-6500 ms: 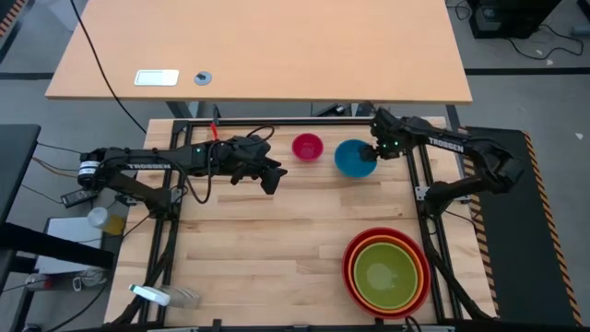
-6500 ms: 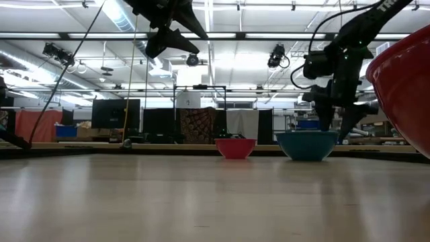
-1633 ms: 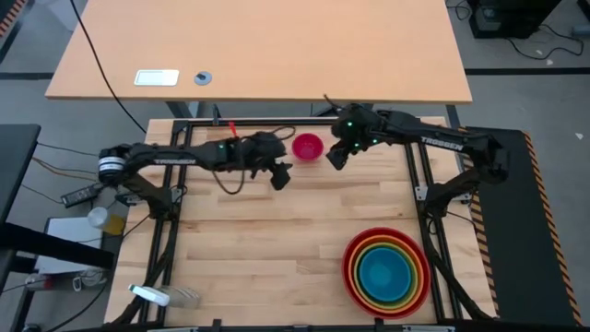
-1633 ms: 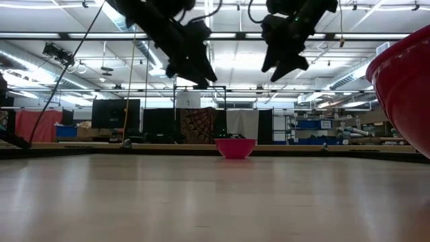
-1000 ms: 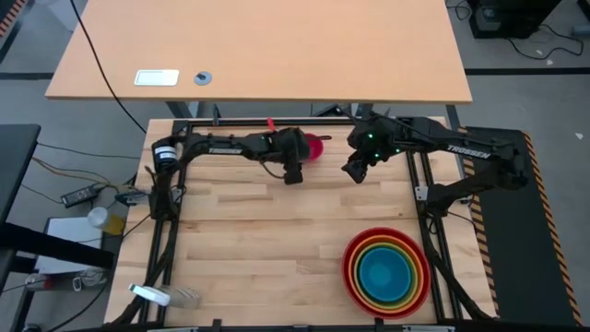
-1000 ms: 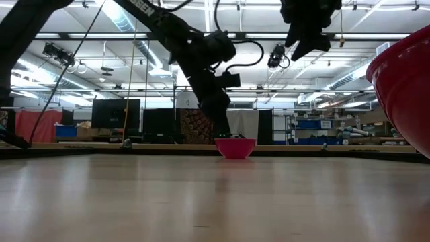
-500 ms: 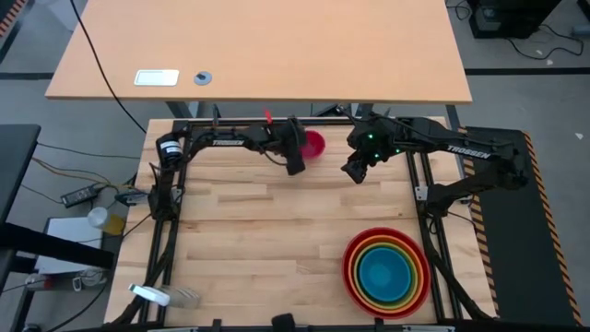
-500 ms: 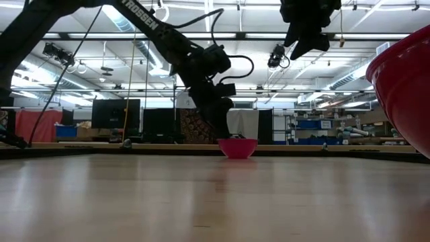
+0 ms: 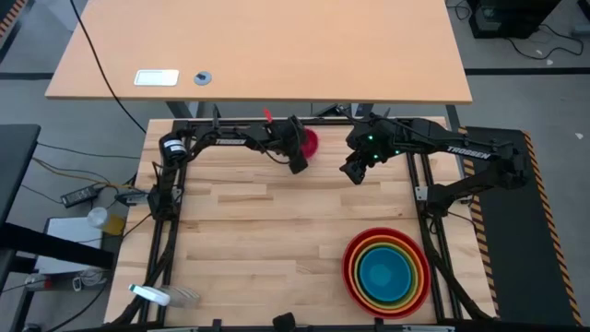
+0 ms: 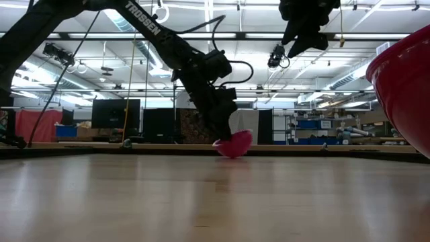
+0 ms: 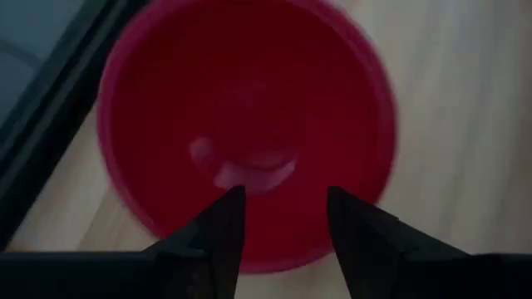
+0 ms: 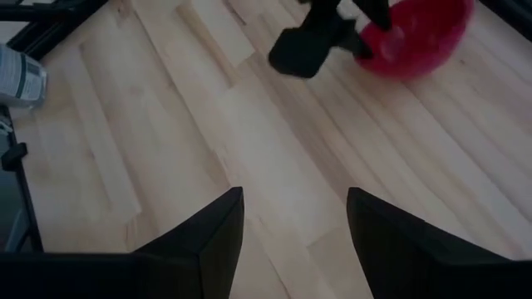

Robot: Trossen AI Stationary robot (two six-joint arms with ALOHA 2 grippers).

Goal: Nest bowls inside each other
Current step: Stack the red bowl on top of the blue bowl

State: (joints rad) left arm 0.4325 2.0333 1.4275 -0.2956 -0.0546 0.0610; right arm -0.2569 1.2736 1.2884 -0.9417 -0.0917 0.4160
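Observation:
The small magenta-pink bowl (image 9: pixel 312 139) sits near the table's far edge, tipped on its rounded underside (image 10: pixel 235 145). My left gripper (image 11: pixel 281 199) reaches into it, open, with both fingertips inside the hollow. My right gripper (image 9: pixel 355 171) hangs open above the table to the bowl's right, holding nothing; its wrist view shows the bowl (image 12: pixel 416 37) ahead. At the near right the red, orange, yellow-green and blue bowls (image 9: pixel 385 273) sit nested, the blue one innermost. My left gripper comes slanting down from the table's left, and both fingers (image 11: pixel 229 218) cross the pink bowl's near rim (image 11: pixel 278 267) into its hollow. Nothing is pinched between them. The bowl leans with its open side toward the gripper, its underside on the table.
Black frame rails (image 9: pixel 277 122) run along the table's far edge just behind the pink bowl. A clear bottle-like object (image 9: pixel 166 296) lies at the near left corner. Bare wooden tabletop (image 9: pixel 267 240) spreads across the middle. In the low view the red bowl's wall (image 10: pixel 403 94) fills the right side.
My left gripper has gone toward the far edge and down into the pink bowl. The bowl, upright half a second ago, has tipped toward the gripper.

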